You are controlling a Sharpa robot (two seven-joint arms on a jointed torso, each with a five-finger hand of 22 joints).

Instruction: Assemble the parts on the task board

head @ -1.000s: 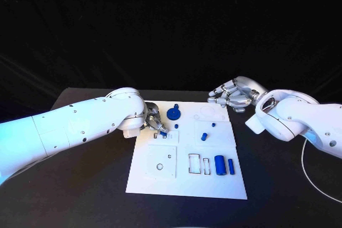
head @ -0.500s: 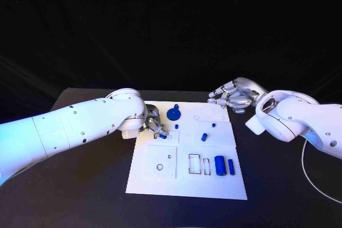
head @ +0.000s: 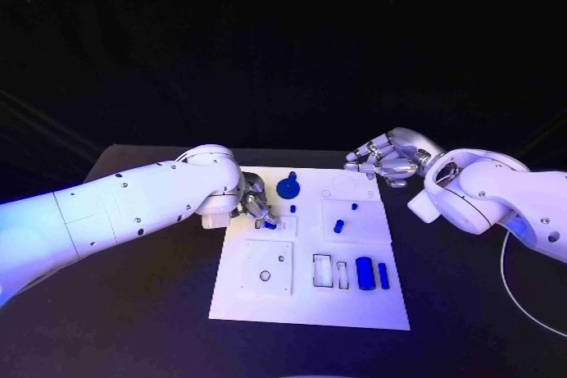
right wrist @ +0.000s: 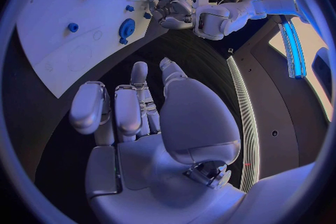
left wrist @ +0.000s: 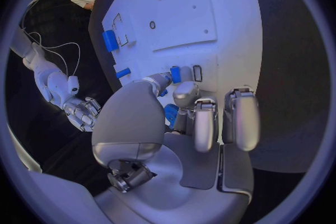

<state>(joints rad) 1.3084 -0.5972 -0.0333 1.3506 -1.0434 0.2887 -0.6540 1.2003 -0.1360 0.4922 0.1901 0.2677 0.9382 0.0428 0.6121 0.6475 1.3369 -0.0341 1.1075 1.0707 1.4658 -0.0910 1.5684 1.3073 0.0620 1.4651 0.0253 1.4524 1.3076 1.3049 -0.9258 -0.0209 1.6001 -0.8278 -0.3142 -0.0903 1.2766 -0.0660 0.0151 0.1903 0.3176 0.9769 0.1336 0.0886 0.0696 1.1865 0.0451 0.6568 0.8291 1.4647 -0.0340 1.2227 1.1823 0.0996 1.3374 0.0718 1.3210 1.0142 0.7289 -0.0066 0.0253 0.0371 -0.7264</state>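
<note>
Black table (head: 142, 329) (dark backdrop behind) — white cable (head: 515, 288) at right

Task board (head: 310, 300) lies mid-table (head: 118, 312); left hand (head: 258, 207) at its far-left edge, right hand (head: 384, 161) beyond its far-right corner

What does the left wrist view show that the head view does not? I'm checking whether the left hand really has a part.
Left wrist view, and the head view too: a small blue part held among the left hand's fingers, beside a slot in the task board.

Head view alone: the whole board, including the two blue cylinders lying at its near right.

Both: the board, the left hand at its edge, and the right hand holding nothing.
</note>
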